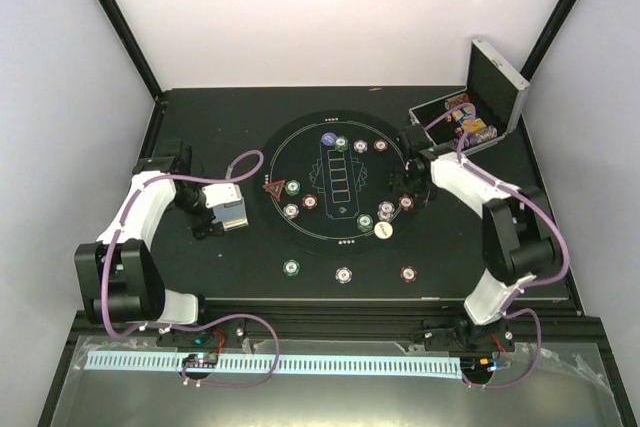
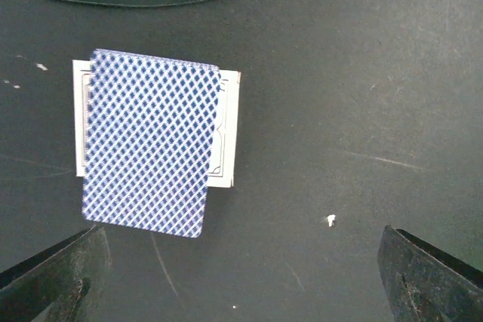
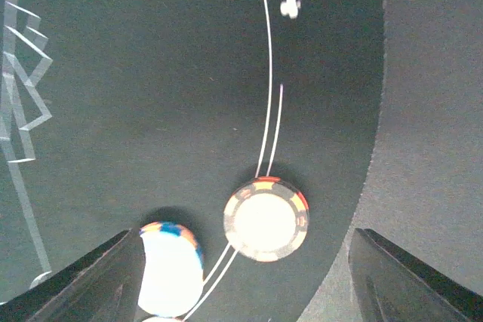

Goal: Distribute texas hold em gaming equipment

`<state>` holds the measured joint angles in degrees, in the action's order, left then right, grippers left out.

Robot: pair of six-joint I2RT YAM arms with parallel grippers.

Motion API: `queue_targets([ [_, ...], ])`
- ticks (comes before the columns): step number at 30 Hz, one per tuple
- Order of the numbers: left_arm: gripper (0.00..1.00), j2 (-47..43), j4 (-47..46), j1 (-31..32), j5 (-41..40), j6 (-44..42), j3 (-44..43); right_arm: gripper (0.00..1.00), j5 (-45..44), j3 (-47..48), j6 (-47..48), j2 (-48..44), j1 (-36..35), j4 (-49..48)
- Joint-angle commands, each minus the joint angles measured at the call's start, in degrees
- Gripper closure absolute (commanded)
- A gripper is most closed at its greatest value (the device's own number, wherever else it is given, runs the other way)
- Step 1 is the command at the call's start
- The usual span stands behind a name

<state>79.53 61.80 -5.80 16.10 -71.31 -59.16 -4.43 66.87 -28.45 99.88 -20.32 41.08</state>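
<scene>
1. The cards (image 2: 147, 141) lay in a blue-backed pile on the bare black surface (image 2: 362, 73). They were just outside the left edge of the round mat (image 1: 320, 235) and well apart from the chips spread across it.
2. Seen from the left hand (image 2: 241, 269), the pile lay ahead and off-centre, toward the finger at the left of the wrist view. Its long axis ran away from the hand, so closing would take it across the short width. A white card stuck out from under the pile on the right.
3. The left hand hung over the surface, pointing down. Its fingers were spread wide apart with nothing between them.
4. The right arm reached over the mat's right side. The right hand (image 3: 241, 277) had its fingers apart, and a red-brown striped chip (image 3: 266, 219) lay flat between them on the printed ring line, touching neither. A second chip (image 3: 172, 268) lay close to the finger on the left.
5. The left arm was plainly the nearer one for the cards. It probably needed a sideways shift to centre the pile before closing.
</scene>
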Motion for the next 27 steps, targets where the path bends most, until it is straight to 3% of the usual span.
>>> queue_targets([
  [1,0.01,-0.99,-4.15,1.24,-1.92,-2.96,1.76,0.22,-0.13,-0.62,-0.21,-8.23,-1.53,0.16],
  [6,0.01,0.5,-6.58,1.37,-3.28,-3.05,0.63,0.19,-1.52,-2.63,-0.8,-14.74,-4.03,1.16],
  [11,0.01,2.19,-7.7,0.08,-3.79,-9.76,0.49,0.14,-0.26,-4.35,-2.35,-19.67,-8.45,0.83],
  [20,0.01,6.83,-11.87,-2.51,-2.28,-12.98,-1.21,0.04,1.51,-4.41,-5.82,-20.12,-17.28,-0.88],
  [27,0.01,8.28,-14.37,-3.58,0.18,-12.68,-0.28,0.02,3.06,-4.69,-6.42,-19.02,-19.58,-1.92],
])
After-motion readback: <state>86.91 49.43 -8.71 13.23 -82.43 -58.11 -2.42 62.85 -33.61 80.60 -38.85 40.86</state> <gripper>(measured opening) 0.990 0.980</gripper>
